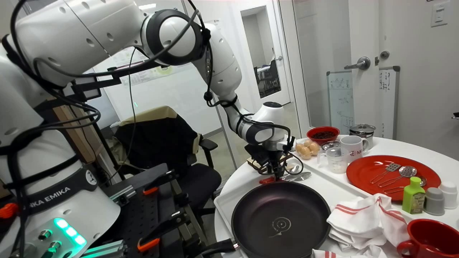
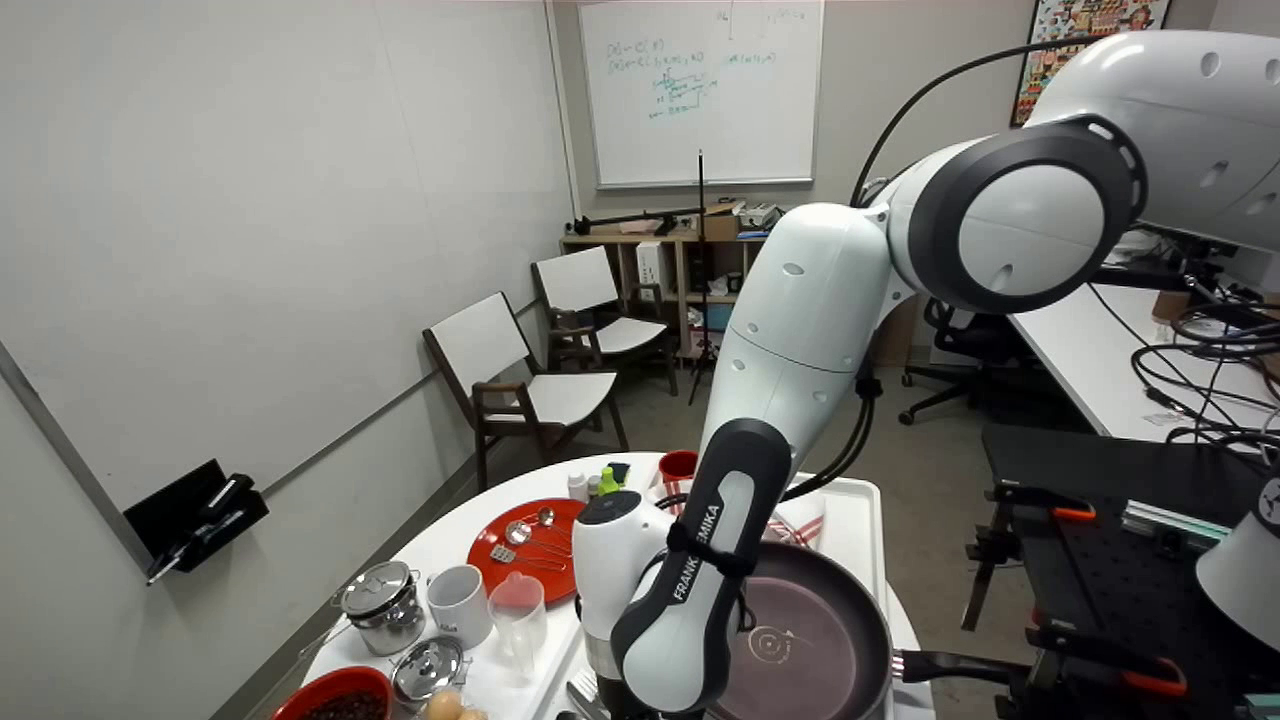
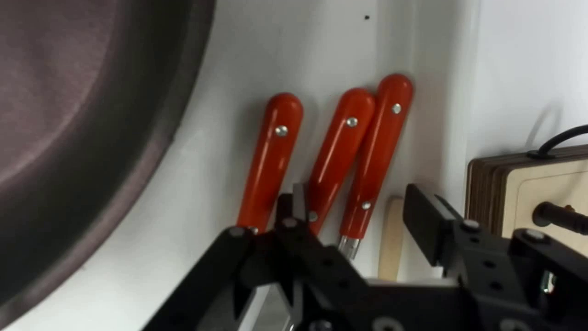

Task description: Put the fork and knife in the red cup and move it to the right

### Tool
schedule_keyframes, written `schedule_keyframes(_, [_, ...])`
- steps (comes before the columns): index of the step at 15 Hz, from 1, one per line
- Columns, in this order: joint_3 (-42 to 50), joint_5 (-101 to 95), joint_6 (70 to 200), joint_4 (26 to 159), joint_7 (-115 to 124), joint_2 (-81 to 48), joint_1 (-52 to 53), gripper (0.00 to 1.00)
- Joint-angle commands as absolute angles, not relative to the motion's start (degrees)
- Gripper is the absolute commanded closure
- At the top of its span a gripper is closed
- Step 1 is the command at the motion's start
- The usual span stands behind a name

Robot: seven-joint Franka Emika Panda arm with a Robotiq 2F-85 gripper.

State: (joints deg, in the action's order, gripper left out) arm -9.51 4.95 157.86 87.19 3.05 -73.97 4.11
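The round-edged white table [image 1: 434, 157] in front of me carries a long tray [image 1: 337, 188], a red plate [image 1: 365, 168], a measuring cup [image 1: 337, 163], a white mug [image 1: 350, 146], a lidded pot [image 2: 385, 612] and a red bowl [image 1: 323, 141].

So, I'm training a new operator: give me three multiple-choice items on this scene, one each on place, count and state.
1. Where is the red cup?
A) in the black pan
B) beside the striped cloth
C) on the red plate

2. How many red handles show in the wrist view?
A) one
B) five
C) three

3. How does the gripper stand?
A) open
B) shut
C) out of view

1: B, since both exterior views show them next to each other.
2: C, since three rounded red ends show there.
3: A, since the wrist view shows a gap between its fingers.
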Motion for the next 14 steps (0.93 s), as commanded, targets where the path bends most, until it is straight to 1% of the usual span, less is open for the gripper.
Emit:
schedule_keyframes(1, [-9.79, 5.82, 157.2, 86.99, 2.85, -74.0, 3.95, 0.72])
schedule_keyframes(3, [-9.76, 5.8, 157.23, 86.98, 2.88, -74.02, 3.99, 0.78])
schedule_keyframes(4, [-9.74, 5.81, 157.27, 86.96, 2.88, -74.03, 3.98, 0.85])
schedule_keyframes(5, [-9.77, 5.82, 157.29, 86.97, 2.85, -74.03, 3.93, 0.87])
schedule_keyframes(6, [-9.79, 5.84, 157.34, 86.99, 2.84, -74.0, 3.89, 0.97])
schedule_keyframes(7, [-9.77, 5.83, 157.38, 87.0, 2.85, -73.99, 3.89, 0.95])
schedule_keyframes(8, [-9.75, 5.83, 157.44, 87.01, 2.85, -73.99, 3.89, 1.0])
schedule_keyframes(14, [-10.13, 5.72, 158.56, 88.66, 2.24, -72.9, 3.53, 1.0])
